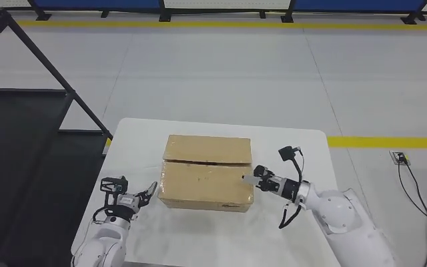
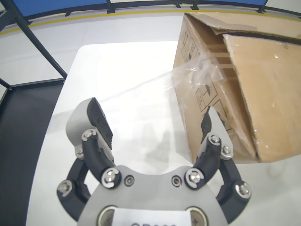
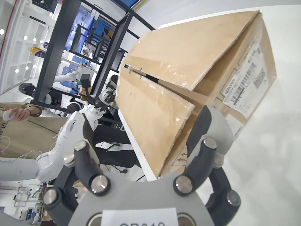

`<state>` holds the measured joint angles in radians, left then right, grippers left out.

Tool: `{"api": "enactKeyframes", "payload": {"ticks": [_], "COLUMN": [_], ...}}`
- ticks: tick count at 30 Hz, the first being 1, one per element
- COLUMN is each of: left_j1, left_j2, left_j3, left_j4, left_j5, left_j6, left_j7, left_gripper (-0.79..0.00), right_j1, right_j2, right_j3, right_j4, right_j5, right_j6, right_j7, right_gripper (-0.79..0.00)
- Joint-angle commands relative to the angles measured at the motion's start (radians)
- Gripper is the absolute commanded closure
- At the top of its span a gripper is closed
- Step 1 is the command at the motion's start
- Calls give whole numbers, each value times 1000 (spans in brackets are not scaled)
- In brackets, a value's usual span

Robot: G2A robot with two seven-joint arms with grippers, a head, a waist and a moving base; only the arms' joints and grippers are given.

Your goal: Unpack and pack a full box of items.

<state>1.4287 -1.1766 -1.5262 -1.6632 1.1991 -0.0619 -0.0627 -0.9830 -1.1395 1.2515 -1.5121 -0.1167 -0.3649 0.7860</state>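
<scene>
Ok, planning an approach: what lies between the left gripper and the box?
Left wrist view: a loose clear tape strip trails from the box toward the left gripper, over bare table.

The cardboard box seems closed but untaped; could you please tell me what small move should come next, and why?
Probably close the right gripper on the end of the near flap and lift it. That gripper is open at the cardboard box's end, the seam between the flaps gapes, and the tape hangs loose. The left gripper is open beside the other end.
</scene>
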Motion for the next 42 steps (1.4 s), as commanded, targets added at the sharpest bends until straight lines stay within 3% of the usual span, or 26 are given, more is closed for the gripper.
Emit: {"api": "enactKeyframes", "payload": {"ticks": [1,14,21,25,32,35,39,42], "left_j1": [8,34,49,80,140,148,145,141], "left_j2": [1,5,8,7,28,38,46,48], "left_j3": [-23,-86,-91,-117,-177,-189,-187,-178], "left_j4": [8,15,-36,-81,-108,-97,-82,-67], "left_j5": [-20,-95,-70,-142,-138,-108,-31,18], "left_j6": [2,-62,-116,-160,-466,-579,-636,-619], "left_j7": [2,-7,12,60,56,38,20,25], "left_gripper": [-785,-785,-785,-785,-785,-785,-785,-785], "right_j1": [17,57,29,-6,-65,-48,-21,-17], "right_j2": [-2,6,23,40,74,72,64,61], "right_j3": [-8,11,29,21,13,-7,-32,-16], "right_j4": [21,69,14,-74,-97,-52,-28,-42], "right_j5": [65,427,509,504,359,325,339,425], "right_j6": [-13,-125,-188,-155,-173,-114,-34,24], "right_j7": [37,306,482,514,496,445,353,296], "right_gripper": [-785,-785,-785,-785,-785,-785,-785,-785]}}
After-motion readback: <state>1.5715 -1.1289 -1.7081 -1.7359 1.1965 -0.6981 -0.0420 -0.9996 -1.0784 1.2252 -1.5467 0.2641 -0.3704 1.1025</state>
